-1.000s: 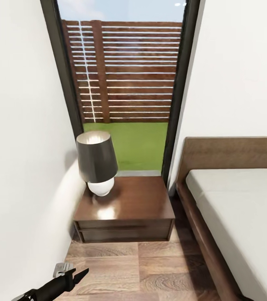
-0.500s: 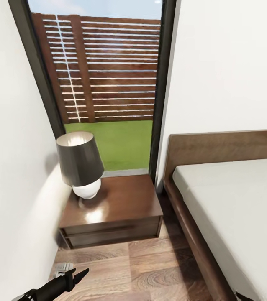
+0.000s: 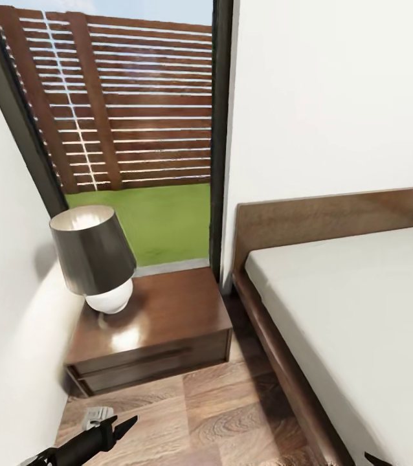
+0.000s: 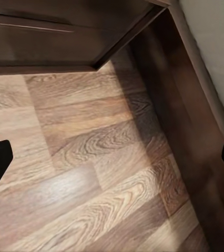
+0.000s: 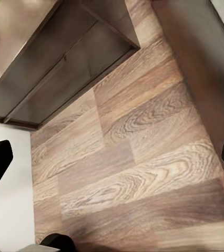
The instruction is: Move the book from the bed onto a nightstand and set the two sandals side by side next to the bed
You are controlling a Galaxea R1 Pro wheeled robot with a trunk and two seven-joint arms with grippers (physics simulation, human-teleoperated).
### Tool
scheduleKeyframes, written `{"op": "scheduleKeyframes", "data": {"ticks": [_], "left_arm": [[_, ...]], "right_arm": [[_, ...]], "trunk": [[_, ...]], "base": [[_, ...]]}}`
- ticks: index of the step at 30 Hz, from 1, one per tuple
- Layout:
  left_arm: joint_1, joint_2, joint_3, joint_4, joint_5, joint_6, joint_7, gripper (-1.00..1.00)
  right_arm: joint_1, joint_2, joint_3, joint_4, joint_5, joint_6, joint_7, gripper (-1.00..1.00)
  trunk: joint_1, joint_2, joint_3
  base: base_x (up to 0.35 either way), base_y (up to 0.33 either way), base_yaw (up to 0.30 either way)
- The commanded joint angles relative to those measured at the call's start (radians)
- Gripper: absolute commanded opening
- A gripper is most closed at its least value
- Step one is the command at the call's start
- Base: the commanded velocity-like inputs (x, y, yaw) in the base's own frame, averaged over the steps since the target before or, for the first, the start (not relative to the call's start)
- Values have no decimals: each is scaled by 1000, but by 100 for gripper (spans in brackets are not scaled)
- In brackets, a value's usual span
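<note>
Facing the nightstand (image 3: 151,323) beside the bed (image 3: 362,304), I am seeing bare mattress and no book yet. Both grippers, left (image 4: 112,157) and right (image 5: 112,157), are hanging with jaws apart over the floor (image 3: 232,401). I am expecting a light, stiff paperback, probably best pinched at its edge.

Lamp (image 3: 93,259): dark shade, white round base. Window (image 3: 129,129): tall, dark-framed. Outside: slatted brown fence (image 3: 116,103), green lawn (image 3: 158,220).
</note>
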Motion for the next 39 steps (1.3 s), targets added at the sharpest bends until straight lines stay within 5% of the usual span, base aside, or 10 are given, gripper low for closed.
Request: {"op": "scheduleKeyframes", "data": {"ticks": [1, 39], "left_arm": [[0, 0, 2, 0, 3, 2, -4, 100], [0, 0, 2, 0, 3, 1, -3, 100]], "right_arm": [[-1, 0, -8, 1, 8, -3, 3, 100], [-1, 0, -8, 1, 8, -3, 3, 100]], "trunk": [[0, 0, -2], [0, 0, -33]], "base": [[0, 0, -240], [0, 0, -239]]}}
